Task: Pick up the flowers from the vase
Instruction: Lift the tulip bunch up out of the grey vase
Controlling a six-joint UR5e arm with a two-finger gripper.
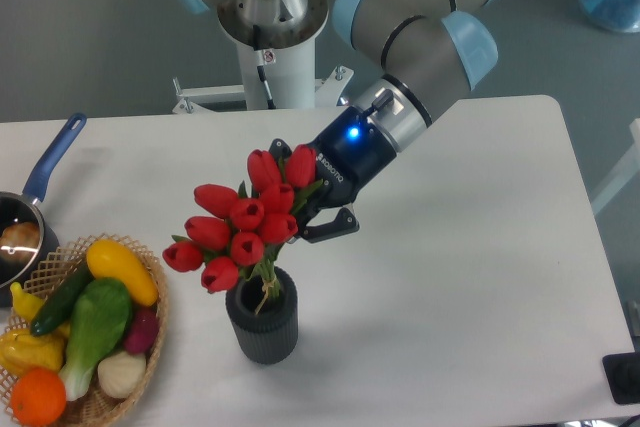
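While gripped, flowers (240, 227) tilted up-left.

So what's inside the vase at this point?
Only the lower stems of the flowers still dip into the mouth of the vase, while the gripper grips the bunch. How deep the stems reach, and anything else inside, is hidden by the dark wall.

The flowers (243, 229) hide the jaws' tips; the saucepan (24, 222) is cut off.
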